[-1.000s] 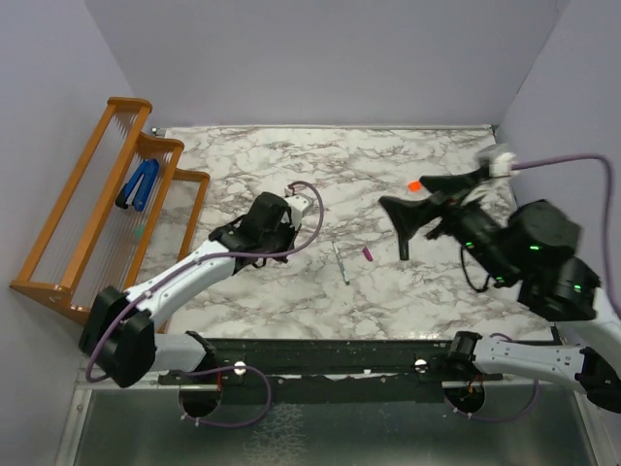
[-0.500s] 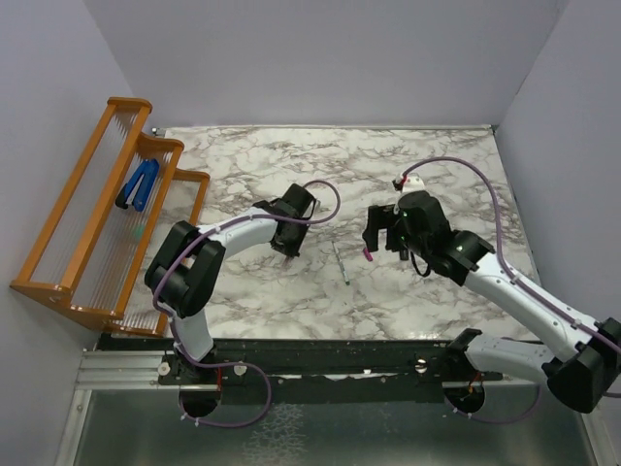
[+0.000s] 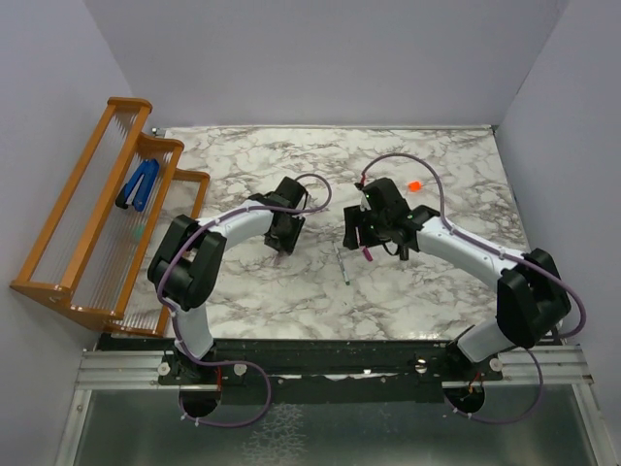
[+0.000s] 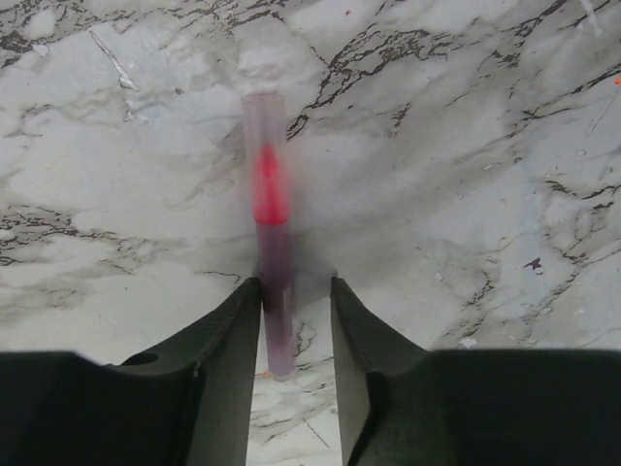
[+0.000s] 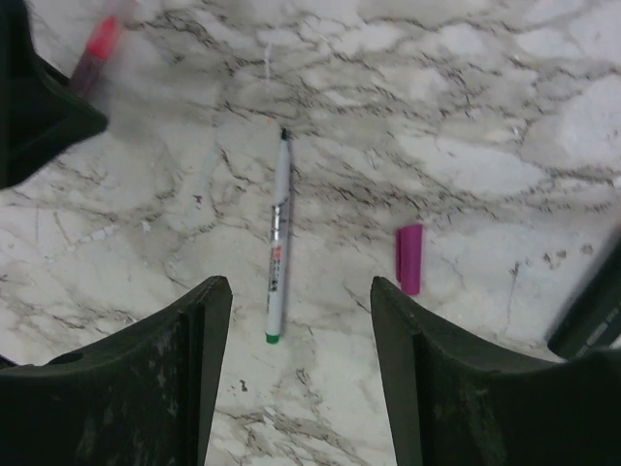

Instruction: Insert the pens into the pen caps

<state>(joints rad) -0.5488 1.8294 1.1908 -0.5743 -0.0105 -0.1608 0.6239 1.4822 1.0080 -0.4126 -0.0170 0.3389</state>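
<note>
A dull pink pen (image 4: 267, 233) with a red middle band lies on the marble between my left gripper's (image 4: 294, 286) fingers. It rests against the left finger, with a gap to the right finger, so the gripper is open. In the top view this gripper (image 3: 281, 243) is left of centre. My right gripper (image 5: 298, 291) hangs open above the table with nothing in it. Ahead of its jaws lie the thin white pen (image 5: 278, 248) and, to the right, the magenta pen cap (image 5: 408, 258). The orange pen cap (image 3: 414, 184) lies farther back right. The black marker is only partly in view.
An orange wooden rack (image 3: 97, 214) stands along the table's left edge, with a blue clip-shaped object (image 3: 139, 184) on it. The two grippers are close together near the table's middle; the left gripper's tip (image 5: 39, 107) shows in the right wrist view.
The right arm swung in from the far right to above the white pen and magenta cap, its jaws narrowing a little. The left gripper's jaws opened over the pink pen.
</note>
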